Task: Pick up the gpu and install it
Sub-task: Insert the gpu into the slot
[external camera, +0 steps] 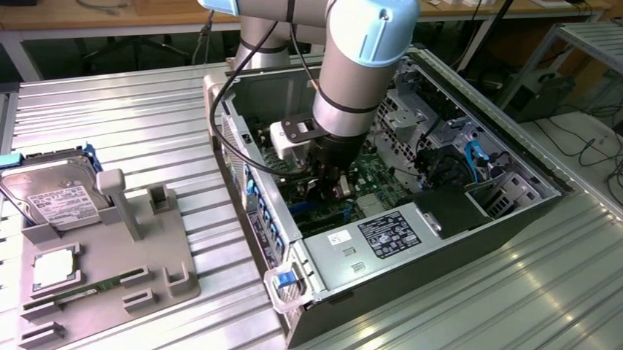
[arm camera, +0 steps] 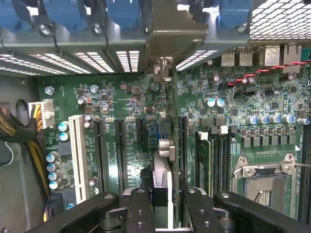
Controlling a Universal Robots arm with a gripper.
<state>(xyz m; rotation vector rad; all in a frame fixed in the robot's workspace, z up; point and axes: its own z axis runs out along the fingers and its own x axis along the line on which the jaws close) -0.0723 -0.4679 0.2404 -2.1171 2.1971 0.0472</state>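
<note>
The robot's hand (external camera: 331, 193) holds the gpu (external camera: 343, 187) inside an open computer case (external camera: 438, 286) on the ribbed worktop (external camera: 127, 109); a hard drive (external camera: 54, 197) sits at the case's nine o'clock.

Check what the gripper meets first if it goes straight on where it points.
The gripper holds the gpu edge-on, so the card leads. It would likely meet the motherboard at the expansion slots. Which slot is unclear; depth is hard to judge.

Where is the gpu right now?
The gpu stands edge-on in the hand, inside the open computer case at the exterior view's middle, over the green motherboard between its black expansion slots.
</note>
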